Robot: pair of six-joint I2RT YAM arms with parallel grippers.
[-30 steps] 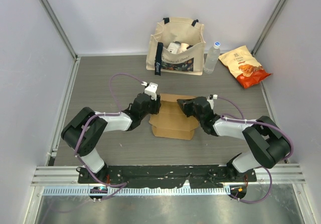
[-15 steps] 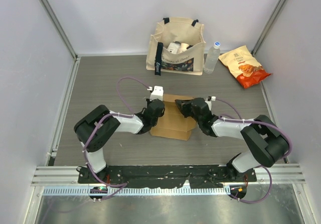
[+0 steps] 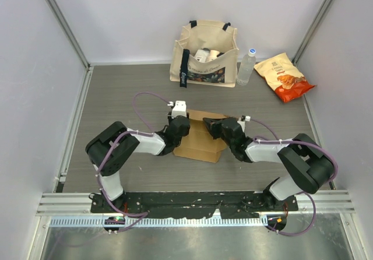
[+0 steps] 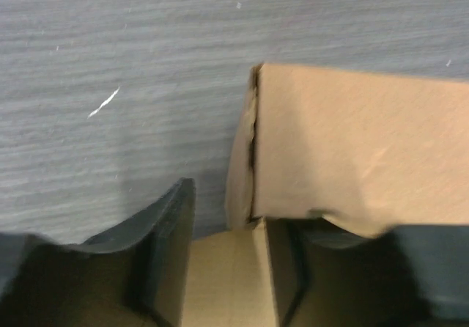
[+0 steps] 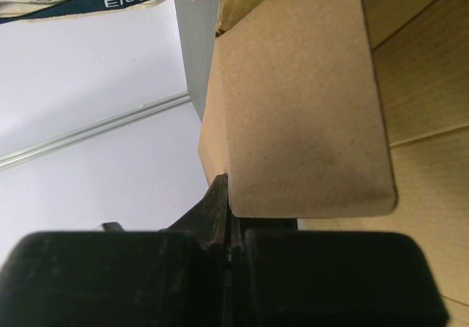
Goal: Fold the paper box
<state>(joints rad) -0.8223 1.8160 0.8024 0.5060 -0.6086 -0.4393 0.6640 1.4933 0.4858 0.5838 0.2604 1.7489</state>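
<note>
Paper box (image 3: 201, 140) lies mid-frame on the grey surface (image 3: 116, 97), partly folded. Its thin flap (image 5: 300, 107) could rip or bend wrong if the right claw (image 3: 213, 125) — clamped on that flap — tugs hard, because the left claw (image 3: 178, 126) is spread wide round the box's left edge, not holding it. Both arms lie low, elbows out, wrists turned in.

From above, the tips of the left gripper are lost under its own wrist, and the two wrists cover both side edges of the paper box (image 3: 200, 140). What sits inside the tote bag (image 3: 210, 73) is too small to name. The left wrist view is blurred, the box running off its right edge. The right wrist view cuts the bag to a strip at upper left.
</note>
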